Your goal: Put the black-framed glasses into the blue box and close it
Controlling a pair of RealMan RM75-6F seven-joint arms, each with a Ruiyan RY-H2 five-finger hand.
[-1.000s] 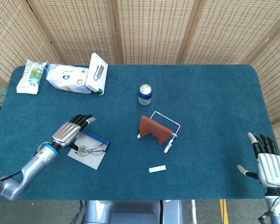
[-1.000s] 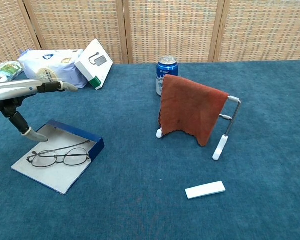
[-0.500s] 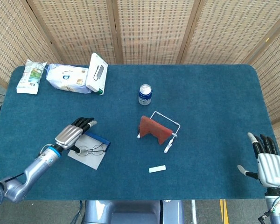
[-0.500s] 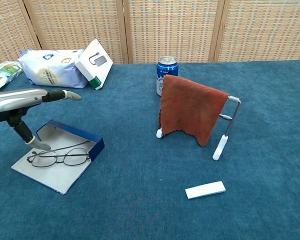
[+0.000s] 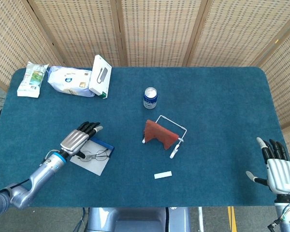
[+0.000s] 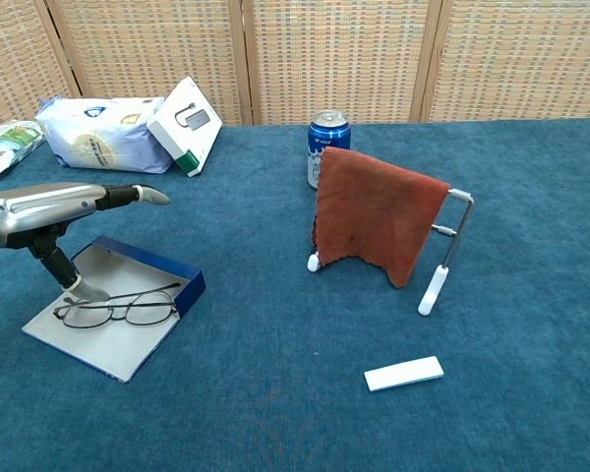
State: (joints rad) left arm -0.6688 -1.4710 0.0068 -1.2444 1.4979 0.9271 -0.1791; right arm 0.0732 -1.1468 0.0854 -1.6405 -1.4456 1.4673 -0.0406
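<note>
The glasses [image 6: 118, 307] lie folded in the open blue box [image 6: 138, 267], on its pale inner face, so we judge the first half of the task done. Over the last second our left hand [image 6: 64, 204] has slid slightly right and lower above them, fingers stretched flat and close together, thumb [image 6: 79, 285] down by the frame, holding nothing. We read this as pressing down the glasses' temple arm with the thumb. Our right hand [image 5: 279, 170] waits well apart, fingers spread.
</note>
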